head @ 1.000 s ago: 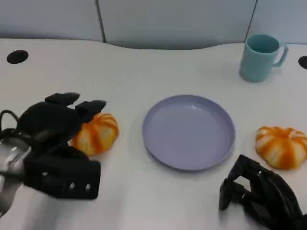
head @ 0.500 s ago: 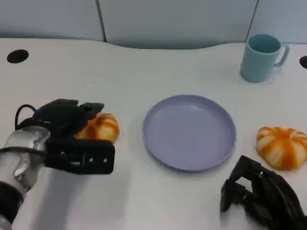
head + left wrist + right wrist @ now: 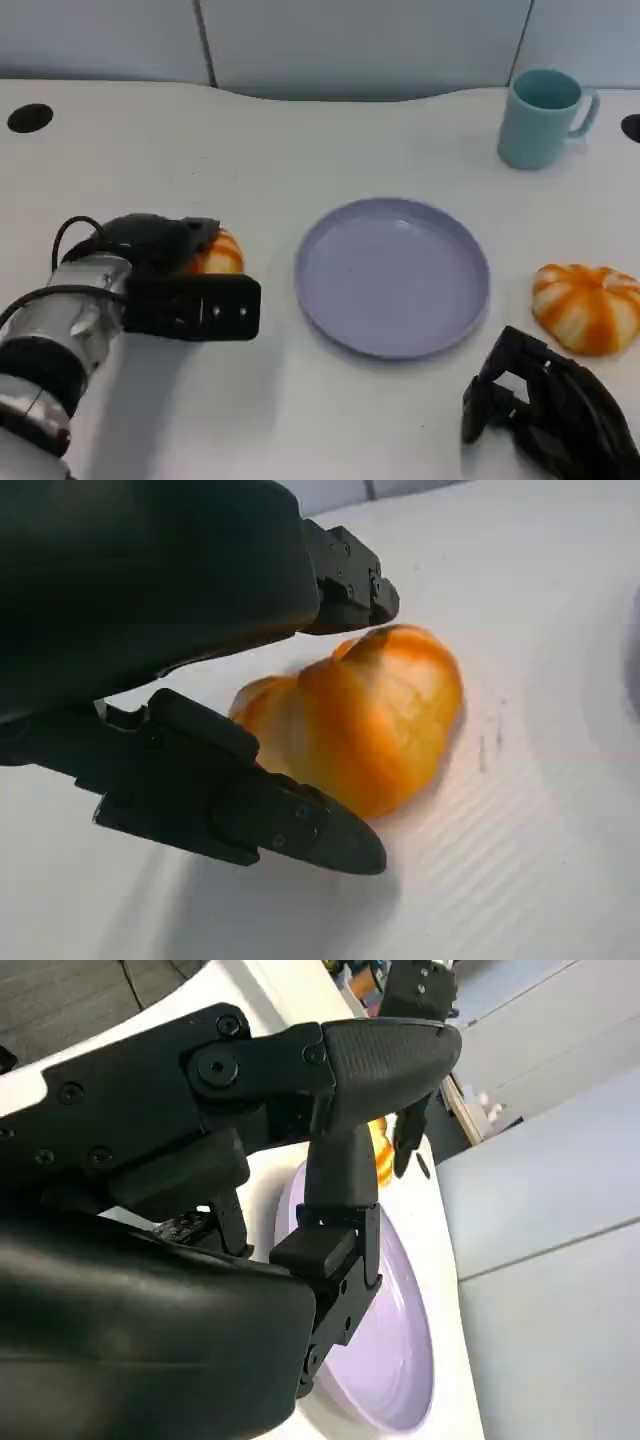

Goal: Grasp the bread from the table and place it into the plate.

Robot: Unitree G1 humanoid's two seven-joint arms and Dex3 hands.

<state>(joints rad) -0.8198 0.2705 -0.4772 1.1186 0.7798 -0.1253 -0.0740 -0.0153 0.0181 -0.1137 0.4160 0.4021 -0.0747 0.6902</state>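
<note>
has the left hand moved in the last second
Yes. The left hand has come down over the left bread and shifted toward the plate, which stayed put; its fingers now flank the bread.

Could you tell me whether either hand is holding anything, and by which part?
The left hand is around the left bread, fingers on two opposite sides; whether it has a firm grip cannot be told. The right hand holds nothing.

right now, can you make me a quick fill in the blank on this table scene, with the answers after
1. The left hand reaches over a piece of orange ____.
2. The plate between the two breads holds ____.
3. The teal mug stands on the table, beyond the ____ as the head view shows it.
4. The second bread lies on the table near the ____ hand.

Missing words: bread; nothing; plate; right
</note>
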